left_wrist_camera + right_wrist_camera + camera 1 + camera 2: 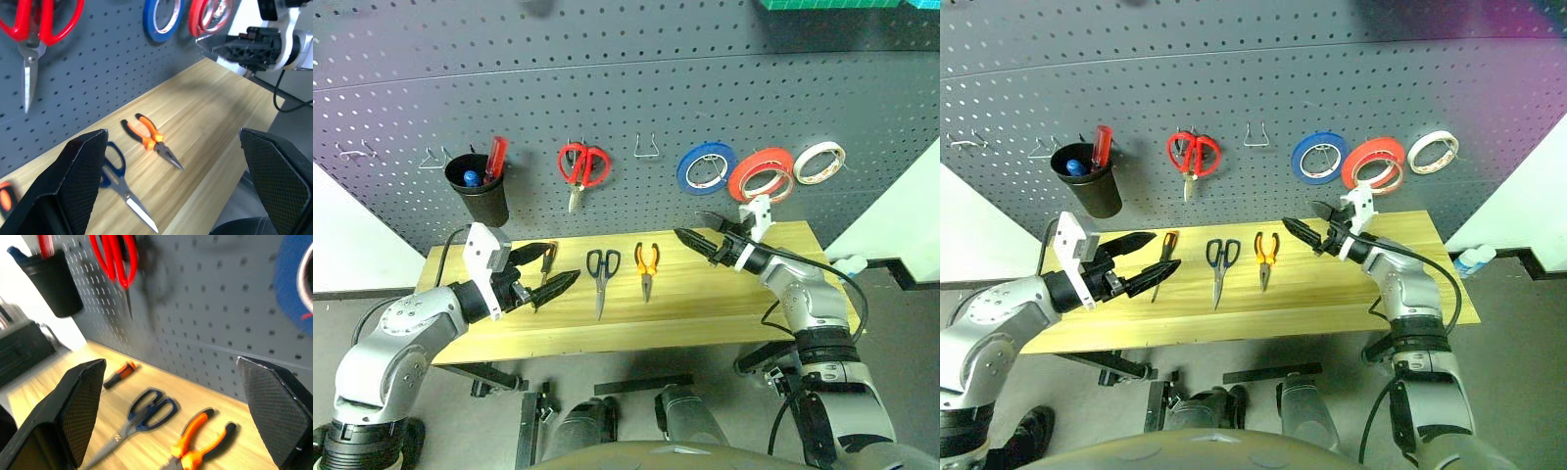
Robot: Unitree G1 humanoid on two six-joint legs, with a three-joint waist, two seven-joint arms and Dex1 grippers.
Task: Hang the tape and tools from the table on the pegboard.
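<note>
Black fingers of the right end effector (703,233) stand wide apart and empty over the counter's (724,313) right half, just below the blue tape, which already hangs on the pegboard (626,98) beside a red roll and a white roll (819,162). Left end effector (546,270) is likewise spread and empty, poised beside the orange-handled screwdriver (547,258). Black-handled scissors (601,279) and pliers (646,268) lie flat mid-counter, handles toward the board, presumably laid out for easy pickup. An empty wire hook (646,149) waits above them.
</note>
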